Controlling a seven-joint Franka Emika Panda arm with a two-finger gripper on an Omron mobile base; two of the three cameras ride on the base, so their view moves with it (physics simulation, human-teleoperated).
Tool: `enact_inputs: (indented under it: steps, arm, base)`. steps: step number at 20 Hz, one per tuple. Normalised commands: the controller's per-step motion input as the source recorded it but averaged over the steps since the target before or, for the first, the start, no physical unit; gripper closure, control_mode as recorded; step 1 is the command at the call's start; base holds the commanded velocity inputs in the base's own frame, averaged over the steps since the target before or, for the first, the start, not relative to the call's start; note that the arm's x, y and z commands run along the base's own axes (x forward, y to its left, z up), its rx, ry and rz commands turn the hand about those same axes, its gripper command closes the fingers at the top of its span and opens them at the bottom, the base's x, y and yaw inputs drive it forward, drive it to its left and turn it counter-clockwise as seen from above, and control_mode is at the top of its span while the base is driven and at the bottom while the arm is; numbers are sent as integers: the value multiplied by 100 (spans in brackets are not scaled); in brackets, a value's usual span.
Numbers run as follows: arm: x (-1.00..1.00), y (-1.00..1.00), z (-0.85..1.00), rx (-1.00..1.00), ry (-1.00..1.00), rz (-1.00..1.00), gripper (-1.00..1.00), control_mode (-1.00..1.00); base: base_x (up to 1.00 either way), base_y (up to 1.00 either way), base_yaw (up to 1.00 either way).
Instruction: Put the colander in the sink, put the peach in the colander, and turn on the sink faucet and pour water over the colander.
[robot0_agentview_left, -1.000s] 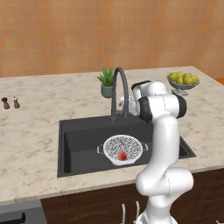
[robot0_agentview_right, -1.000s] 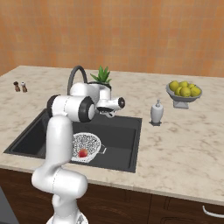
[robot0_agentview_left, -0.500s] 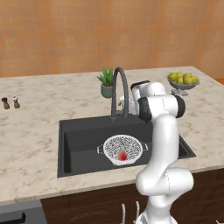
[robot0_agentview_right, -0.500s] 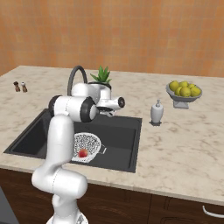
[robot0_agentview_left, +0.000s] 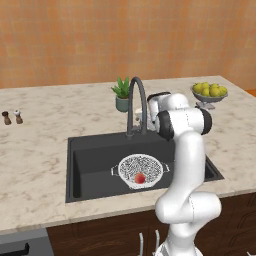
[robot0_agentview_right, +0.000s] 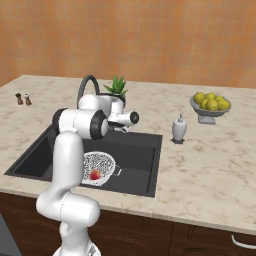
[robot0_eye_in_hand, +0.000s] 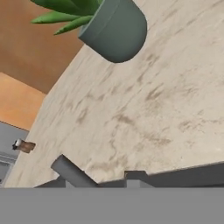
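Now peach (robot0_agentview_left: 140, 177) inside colander (robot0_agentview_left: 139, 169) in sink (robot0_agentview_left: 90, 162), well below jaws; gripper (robot0_agentview_left: 148, 117) beside faucet (robot0_agentview_left: 136, 102); jaw state unclear.

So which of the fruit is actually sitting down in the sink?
The peach, the lone orange-red one, lying in the white colander on the sink floor. The yellow-green fruits are piled in a bowl on the counter.

The hand (robot0_agentview_left: 146, 116), behind the faucet (robot0_agentview_left: 136, 102), has narrowed its jaws from wide open to partly closed. It grips nothing.
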Motion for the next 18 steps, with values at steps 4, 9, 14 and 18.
enact_inputs:
  steps: [4,9,14,18]
  arm:
    - [-12,-79,0,0,-4,-13,100,-100]
    - [-20,-98,0,0,-3,-14,100,-100]
    - [-33,-97,0,0,-2,-13,100,-100]
    - [-32,-89,0,2,0,-11,100,-100]
  base:
    - [0,0,0]
    - [0,0,0]
    - [0,0,0]
    - [0,0,0]
